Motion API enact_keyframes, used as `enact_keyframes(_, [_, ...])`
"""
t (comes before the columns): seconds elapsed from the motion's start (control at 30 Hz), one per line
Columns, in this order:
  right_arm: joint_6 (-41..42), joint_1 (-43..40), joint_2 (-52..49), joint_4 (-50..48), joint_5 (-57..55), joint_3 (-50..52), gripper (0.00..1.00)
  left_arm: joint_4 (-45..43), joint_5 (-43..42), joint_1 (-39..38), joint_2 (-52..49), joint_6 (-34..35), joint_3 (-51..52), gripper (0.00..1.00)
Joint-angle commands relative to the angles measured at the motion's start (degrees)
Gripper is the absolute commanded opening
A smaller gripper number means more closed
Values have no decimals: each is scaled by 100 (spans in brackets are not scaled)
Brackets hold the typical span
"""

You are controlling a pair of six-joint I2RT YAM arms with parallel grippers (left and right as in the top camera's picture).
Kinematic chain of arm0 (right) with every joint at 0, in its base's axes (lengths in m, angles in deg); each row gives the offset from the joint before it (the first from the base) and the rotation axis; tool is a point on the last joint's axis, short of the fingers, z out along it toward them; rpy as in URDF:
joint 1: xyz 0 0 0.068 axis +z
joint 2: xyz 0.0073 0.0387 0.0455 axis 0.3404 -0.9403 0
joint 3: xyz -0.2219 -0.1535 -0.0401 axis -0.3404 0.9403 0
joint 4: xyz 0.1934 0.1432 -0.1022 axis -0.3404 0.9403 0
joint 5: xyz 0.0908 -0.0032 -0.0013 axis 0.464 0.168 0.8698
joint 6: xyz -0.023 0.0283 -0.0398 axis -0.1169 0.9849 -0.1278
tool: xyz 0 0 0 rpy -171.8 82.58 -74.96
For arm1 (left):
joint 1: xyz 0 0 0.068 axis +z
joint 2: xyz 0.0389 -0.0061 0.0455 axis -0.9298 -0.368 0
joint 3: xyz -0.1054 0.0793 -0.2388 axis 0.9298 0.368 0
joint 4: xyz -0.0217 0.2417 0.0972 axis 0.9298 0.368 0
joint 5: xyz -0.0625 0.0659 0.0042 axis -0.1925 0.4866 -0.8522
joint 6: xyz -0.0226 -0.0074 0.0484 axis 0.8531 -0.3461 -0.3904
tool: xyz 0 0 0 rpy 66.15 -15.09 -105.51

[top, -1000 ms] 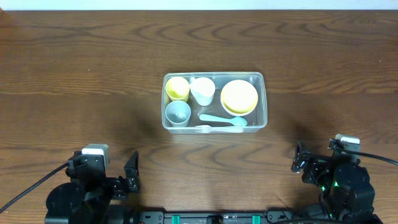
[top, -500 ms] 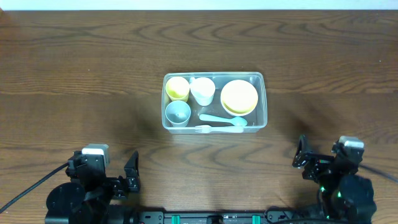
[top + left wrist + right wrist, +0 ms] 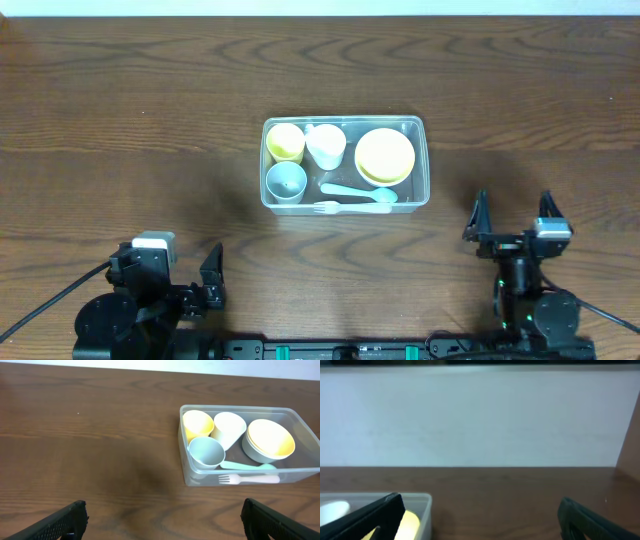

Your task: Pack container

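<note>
The container [image 3: 345, 121] is a clear rectangular tub at the table's middle. It holds a yellow cup [image 3: 286, 142], a white cup [image 3: 326, 146], a grey-blue cup [image 3: 286, 181], a yellow bowl [image 3: 385, 155], a blue spoon [image 3: 360, 192] and a white fork [image 3: 345, 207]. It also shows in the left wrist view [image 3: 235, 408], and its corner shows in the right wrist view [image 3: 422, 497]. My left gripper [image 3: 168, 268] [image 3: 162, 520] is open and empty at the near left. My right gripper [image 3: 512, 225] [image 3: 480, 520] is open and empty at the near right, apart from the tub.
Dark wooden table [image 3: 120, 120] all round the tub. A pale wall [image 3: 480, 415] stands beyond the table's far edge.
My right gripper has tilted up and moved a little forward, and its fingers now point straight toward the far edge. The left arm and the tub's contents have not moved.
</note>
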Motion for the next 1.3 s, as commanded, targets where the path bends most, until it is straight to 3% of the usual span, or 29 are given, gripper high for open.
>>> enact_keyframes(0.0, [-365,-52,61,-343,17,420,99,11,-39,24,11,72,-2,98])
enact_keyframes(0.23, [-428,-57,61,693,129,420,99,11,-39,24,11,72,-2,98])
enact_keyframes(1.1, [-428,-57,39,654,131,420,99,11,-39,24,11,72,-2,98])
enact_keyframes(1.27, [-428,-57,39,654,131,420,99,186,356,31,31,-369,46,98])
